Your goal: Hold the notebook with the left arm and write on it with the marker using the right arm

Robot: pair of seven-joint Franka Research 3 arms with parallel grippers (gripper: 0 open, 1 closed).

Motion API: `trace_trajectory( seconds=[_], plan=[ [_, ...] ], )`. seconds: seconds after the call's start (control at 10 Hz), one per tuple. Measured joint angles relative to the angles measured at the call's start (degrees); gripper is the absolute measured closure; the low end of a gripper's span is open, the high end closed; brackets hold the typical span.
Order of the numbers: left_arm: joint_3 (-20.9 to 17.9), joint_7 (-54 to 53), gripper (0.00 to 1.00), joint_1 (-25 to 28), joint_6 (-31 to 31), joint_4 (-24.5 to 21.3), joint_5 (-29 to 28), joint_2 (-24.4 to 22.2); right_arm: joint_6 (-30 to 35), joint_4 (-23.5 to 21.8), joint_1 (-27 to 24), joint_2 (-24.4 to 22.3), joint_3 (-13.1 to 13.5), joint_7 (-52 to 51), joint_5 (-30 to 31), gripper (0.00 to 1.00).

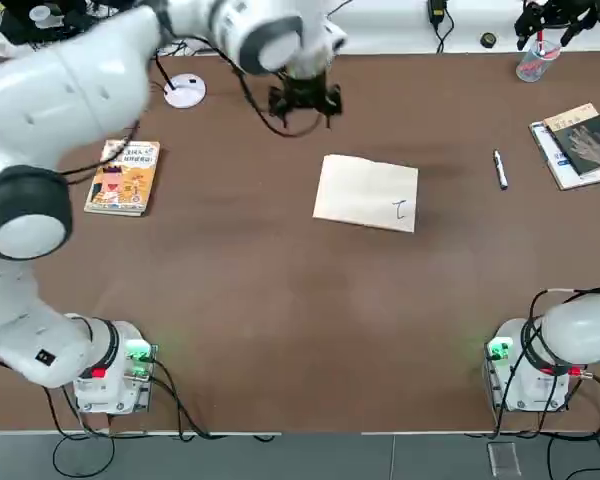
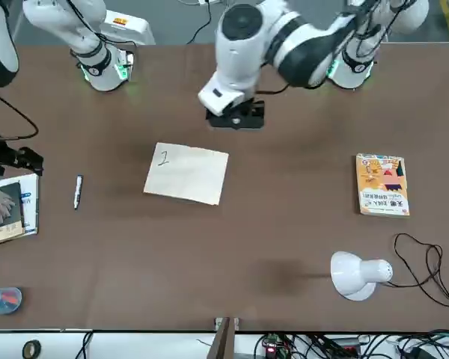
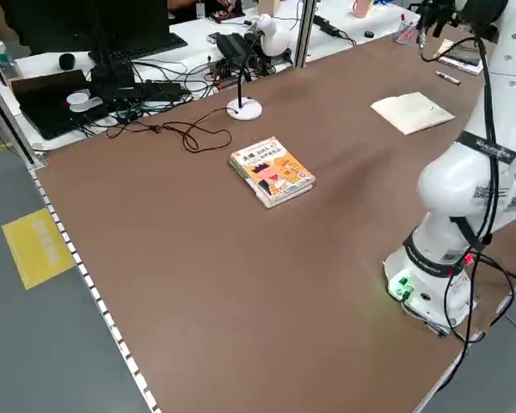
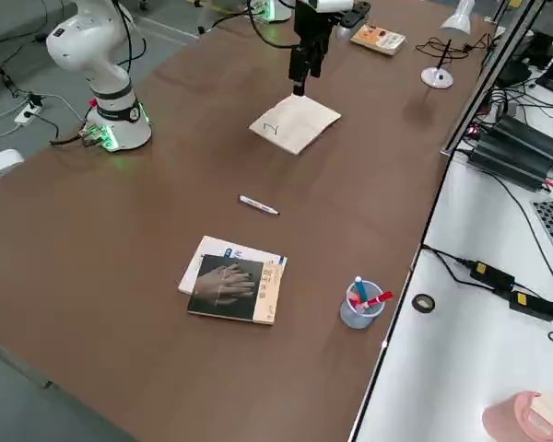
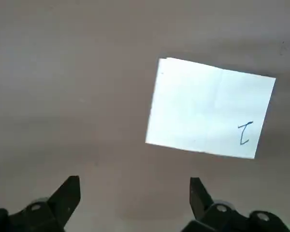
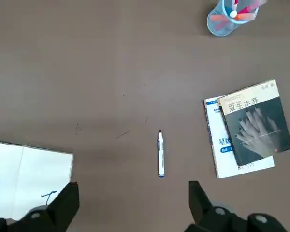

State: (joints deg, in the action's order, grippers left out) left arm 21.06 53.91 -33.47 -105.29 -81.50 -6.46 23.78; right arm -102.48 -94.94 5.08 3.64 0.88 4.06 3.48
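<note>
Cream flat rectangular notebook point(image 1: 366, 192) lies apart from slim marker point(image 1: 500, 169).

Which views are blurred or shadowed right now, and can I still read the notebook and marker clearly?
Top view: the left arm smears with motion blur, while the notebook and marker stay crisp. Front view: a soft shadow lies on the table near the lamp. Left wrist view: the notebook's far edge looks slightly soft. Right wrist view: the marker is sharp.
</note>
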Motion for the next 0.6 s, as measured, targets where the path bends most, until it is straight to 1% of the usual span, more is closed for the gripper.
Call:
trace_trajectory(
  seconds=[0.3, 0.6],
  plan=[
    [-0.03, 5.42, 0.00, -2.81, -7.34, -0.08, -2.79, 5.77, 0.40, 0.00, 0.00, -1.61, 0.02, -0.87, 0.00, 0.00],
    [-0.07, 8.63, 0.00, -3.78, -14.42, -0.11, -6.28, 11.60, 0.59, 0.00, -0.01, -2.59, 0.11, -2.00, 0.00, 0.00]
  ],
)
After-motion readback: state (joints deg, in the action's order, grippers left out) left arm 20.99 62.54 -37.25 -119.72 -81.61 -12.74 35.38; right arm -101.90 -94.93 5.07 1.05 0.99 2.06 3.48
